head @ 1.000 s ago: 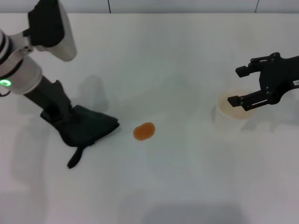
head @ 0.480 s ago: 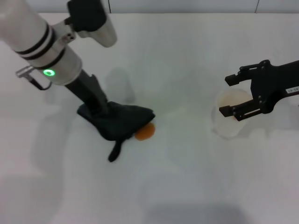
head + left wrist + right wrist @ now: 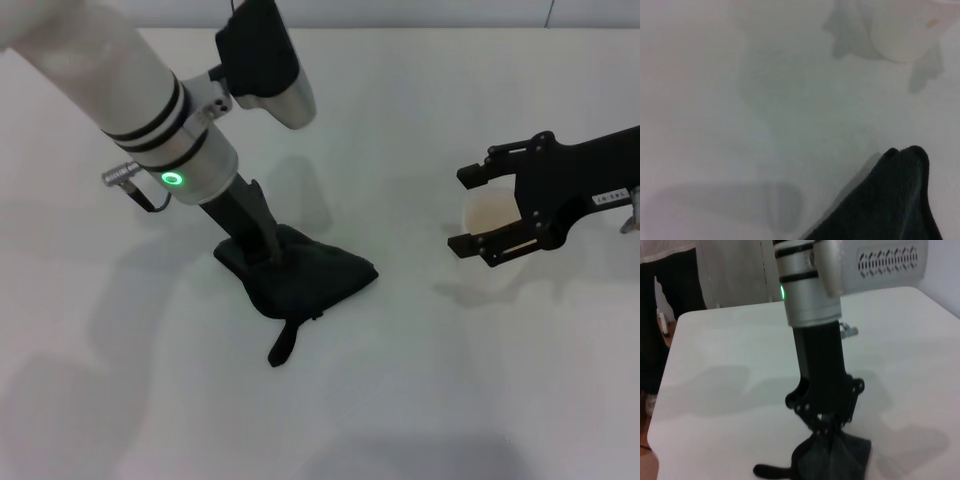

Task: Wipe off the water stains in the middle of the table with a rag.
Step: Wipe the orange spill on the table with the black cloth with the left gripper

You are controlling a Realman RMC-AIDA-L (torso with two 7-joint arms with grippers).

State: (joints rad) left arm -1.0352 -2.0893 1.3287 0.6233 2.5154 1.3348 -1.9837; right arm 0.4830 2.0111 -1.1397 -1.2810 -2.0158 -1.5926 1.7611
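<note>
The left hand (image 3: 268,250) presses down into the rag (image 3: 300,277), with its fingers clamped on the cloth near the rag's top fold. The rag lies bunched on the desk (image 3: 400,400) near the middle, and its short dark tail (image 3: 283,343) trails toward the robot. The orange stain does not show in any view; the rag sits where it would be covered. In the right wrist view, the left hand (image 3: 829,426) grips the rag (image 3: 832,459) from directly above, with the arm upright over it. The right hand (image 3: 490,212) hovers well apart on the right side, fingers spread wide, just over a white paper cup (image 3: 490,215). The left wrist view shows the rag's edge (image 3: 890,205) and the cup (image 3: 905,30) farther off.
</note>
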